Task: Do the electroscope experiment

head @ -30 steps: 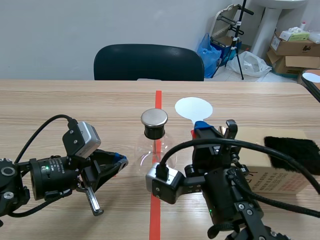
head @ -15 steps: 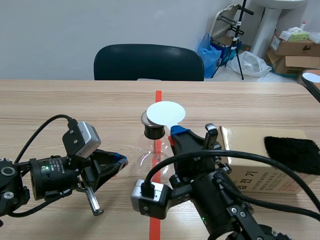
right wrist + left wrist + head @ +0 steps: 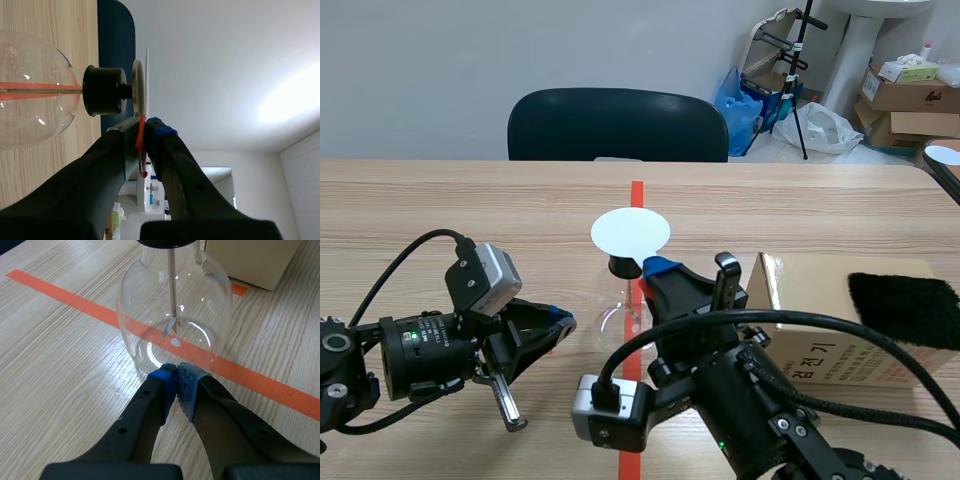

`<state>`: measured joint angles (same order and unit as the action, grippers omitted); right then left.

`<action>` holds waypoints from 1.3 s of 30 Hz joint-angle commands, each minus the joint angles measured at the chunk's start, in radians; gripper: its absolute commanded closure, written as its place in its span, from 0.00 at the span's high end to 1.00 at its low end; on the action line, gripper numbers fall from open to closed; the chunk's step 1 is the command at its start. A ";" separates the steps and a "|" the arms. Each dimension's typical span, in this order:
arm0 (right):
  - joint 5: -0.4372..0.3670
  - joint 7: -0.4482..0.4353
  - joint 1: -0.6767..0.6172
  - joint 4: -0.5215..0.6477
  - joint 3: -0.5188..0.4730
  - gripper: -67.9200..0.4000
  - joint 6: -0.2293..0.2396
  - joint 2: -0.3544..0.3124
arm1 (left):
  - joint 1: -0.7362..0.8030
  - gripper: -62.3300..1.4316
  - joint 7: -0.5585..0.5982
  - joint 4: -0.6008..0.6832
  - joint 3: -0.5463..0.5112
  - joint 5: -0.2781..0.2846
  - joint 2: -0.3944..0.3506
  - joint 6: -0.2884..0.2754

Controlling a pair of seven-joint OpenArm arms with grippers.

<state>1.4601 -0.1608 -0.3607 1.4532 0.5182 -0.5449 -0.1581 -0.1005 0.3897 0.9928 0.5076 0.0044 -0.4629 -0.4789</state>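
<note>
The electroscope is a clear glass flask [image 3: 618,305] with a black stopper [image 3: 623,266]; a metal rod with foil leaves [image 3: 171,322] hangs inside it. My right gripper [image 3: 665,270] is shut on the red handle [image 3: 141,145] of a white disc [image 3: 630,231]. It holds the disc flat, just over the electroscope's metal cap [image 3: 137,89], which the disc hides in the scene view. I cannot tell whether disc and cap touch. My left gripper [image 3: 176,372] is shut on nothing, low on the table, with its blue pads just short of the base of the flask [image 3: 175,315].
A cardboard box [image 3: 840,330] stands to the right of the flask, with a black cloth [image 3: 905,300] lying on top. An orange tape line [image 3: 637,195] runs under the flask. A dark chair [image 3: 617,125] stands behind the table's far edge.
My right arm has swung left with the white disc, from beside the flask to over its metal cap. The left arm has stayed where it was.
</note>
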 commanded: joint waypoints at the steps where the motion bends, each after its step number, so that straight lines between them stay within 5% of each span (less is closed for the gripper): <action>1: 0.001 -0.004 0.012 0.022 -0.009 0.02 -0.015 -0.005 | -0.016 0.07 0.010 0.019 -0.003 0.013 0.003 -0.002; 39: 0.001 -0.003 0.012 0.029 -0.009 0.02 -0.038 -0.005 | -0.016 0.07 0.010 0.019 -0.003 0.013 0.003 -0.002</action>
<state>1.4601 -0.1608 -0.3603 1.4544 0.5182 -0.5701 -0.1581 -0.1005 0.3897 0.9928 0.5076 0.0044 -0.4629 -0.4789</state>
